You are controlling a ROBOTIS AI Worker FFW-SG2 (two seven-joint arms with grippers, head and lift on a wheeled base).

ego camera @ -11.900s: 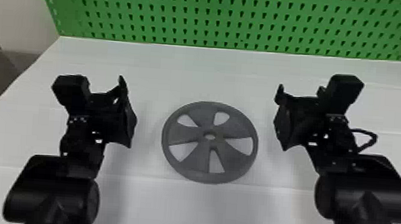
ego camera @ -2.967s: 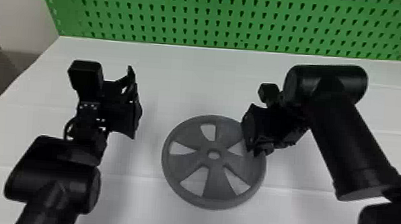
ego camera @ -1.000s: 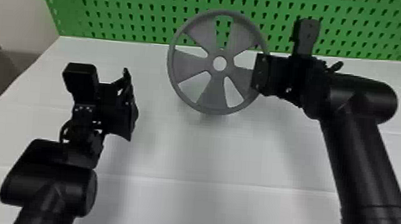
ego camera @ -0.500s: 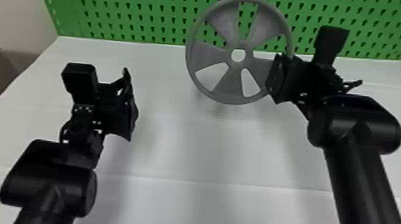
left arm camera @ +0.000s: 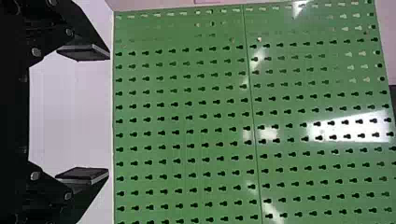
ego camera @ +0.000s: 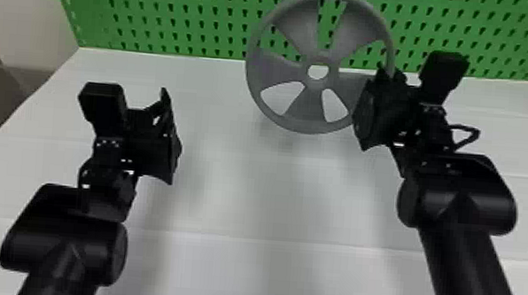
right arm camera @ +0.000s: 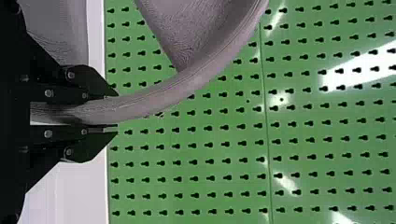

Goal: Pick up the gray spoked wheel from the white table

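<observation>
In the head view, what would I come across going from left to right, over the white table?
Left gripper → wheel → right gripper, which holds the wheel's right edge.

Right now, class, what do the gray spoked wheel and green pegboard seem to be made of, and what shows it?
Gray spoked wheel: matte plastic, probably 3D-printed, judging by fine lines along its rim. Green pegboard: likely painted sheet metal, glossy, given its bright reflections and rows of punched slots, though plastic remains possible.
</observation>
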